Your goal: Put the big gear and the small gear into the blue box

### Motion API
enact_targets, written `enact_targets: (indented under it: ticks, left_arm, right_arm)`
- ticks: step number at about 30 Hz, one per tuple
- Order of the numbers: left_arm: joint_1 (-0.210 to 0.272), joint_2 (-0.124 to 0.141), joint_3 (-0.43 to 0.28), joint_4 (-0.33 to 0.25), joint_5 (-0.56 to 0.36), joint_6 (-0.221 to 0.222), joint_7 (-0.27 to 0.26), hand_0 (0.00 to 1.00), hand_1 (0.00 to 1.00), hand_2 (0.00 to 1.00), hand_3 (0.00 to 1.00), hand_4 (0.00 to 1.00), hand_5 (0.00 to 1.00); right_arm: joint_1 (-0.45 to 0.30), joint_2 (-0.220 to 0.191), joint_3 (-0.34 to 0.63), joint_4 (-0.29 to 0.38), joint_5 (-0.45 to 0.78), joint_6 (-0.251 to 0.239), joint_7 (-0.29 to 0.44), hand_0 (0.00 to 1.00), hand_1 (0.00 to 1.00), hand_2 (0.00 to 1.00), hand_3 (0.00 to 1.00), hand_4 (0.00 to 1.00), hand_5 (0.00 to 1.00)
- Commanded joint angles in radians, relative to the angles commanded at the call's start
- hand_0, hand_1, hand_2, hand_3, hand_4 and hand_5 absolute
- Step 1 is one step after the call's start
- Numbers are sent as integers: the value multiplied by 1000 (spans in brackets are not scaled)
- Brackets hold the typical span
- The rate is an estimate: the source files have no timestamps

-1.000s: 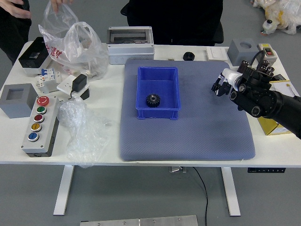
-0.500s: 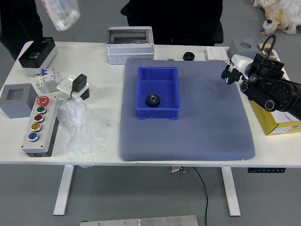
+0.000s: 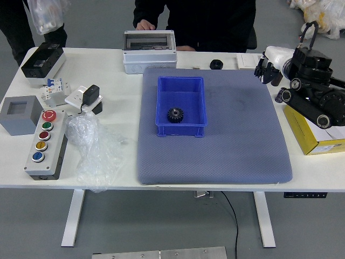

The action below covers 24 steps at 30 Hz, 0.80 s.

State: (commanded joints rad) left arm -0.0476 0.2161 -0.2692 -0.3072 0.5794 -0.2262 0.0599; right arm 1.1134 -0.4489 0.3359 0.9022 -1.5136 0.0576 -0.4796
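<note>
Right hand (image 3: pixel 276 60), hold not discernible, now farther toward far right; person's hands (image 3: pixel 144 25) newly beside grey case (image 3: pixel 150 56); one gear (image 3: pixel 175 115) in blue box (image 3: pixel 181 84), other apparently outstanding

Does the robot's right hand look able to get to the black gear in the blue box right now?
Probably yes: the gear sits in an open-topped blue box, and only the mat lies between box and right robot hand, though full reach is hard to judge.
</note>
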Motion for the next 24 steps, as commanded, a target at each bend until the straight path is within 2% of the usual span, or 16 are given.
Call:
enact_targets:
  ticks: [4,11,24]
  left_arm:
    - [0,1,-4,0,2,0,0,897,888,882,866,670,352]
    - [3,2,-2,0,0,1,0,897,888,882,866,670,352]
    - [5,0,8,0,-2,1,0,897,888,882,866,670,350]
  right_arm:
    - [4,-5,12,54,-23,5,-14,423,343,438,578,515,97]
    - [15,3,13,106,-34,9,-25,426,344,442,579,512,98]
    - [30,84,10,124,-31,1,-28,430,344,444,579,510,98]
